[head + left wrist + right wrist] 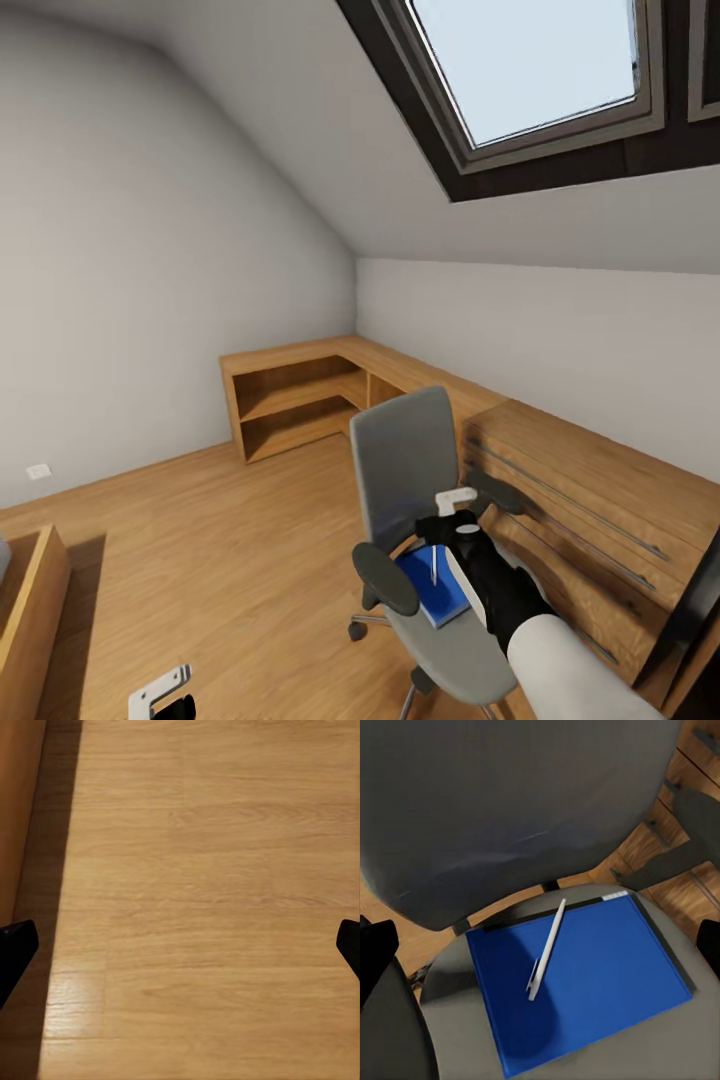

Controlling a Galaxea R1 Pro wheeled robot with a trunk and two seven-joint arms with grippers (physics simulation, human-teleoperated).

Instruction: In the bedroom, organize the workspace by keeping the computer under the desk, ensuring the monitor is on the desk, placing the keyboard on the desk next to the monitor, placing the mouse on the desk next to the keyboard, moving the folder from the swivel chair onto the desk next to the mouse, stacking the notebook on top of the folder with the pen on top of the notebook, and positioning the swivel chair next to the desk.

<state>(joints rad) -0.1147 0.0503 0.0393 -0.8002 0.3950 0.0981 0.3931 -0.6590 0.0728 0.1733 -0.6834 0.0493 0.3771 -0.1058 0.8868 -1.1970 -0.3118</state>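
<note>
Right hand [455,500] is held over the seat of the swivel chair [405,460], its fingers spread apart and closed on nothing. On the grey seat, the blue folder [585,979] is seen lying flat, and a slim white pen [546,949] is laid diagonally across it, touching its cover. A thin dark edge shows along the folder's far side; what it belongs to cannot be told. Left hand [160,692] is kept low at the robot's left side, over the light wood floor [202,870], its dark fingertips [15,949] set wide apart with nothing between them. Low light-wood shelving [290,395] is seen along the wall behind the chair, under a skylight [530,60].
</note>
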